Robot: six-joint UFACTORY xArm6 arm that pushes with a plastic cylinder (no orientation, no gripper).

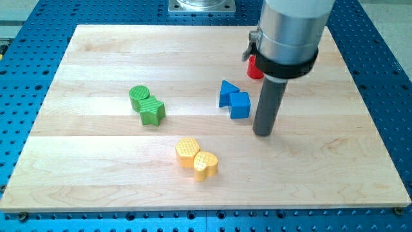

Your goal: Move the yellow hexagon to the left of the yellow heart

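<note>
The yellow hexagon lies on the wooden board below the middle, touching the yellow heart on the heart's upper left side. My tip is to the right of and a little above both yellow blocks, apart from them. It stands just right of and below the blue cube.
A blue triangle touches the blue cube on its left. A green cylinder and a green star-like block touch each other at the left. A red block shows partly behind the arm at the view's top.
</note>
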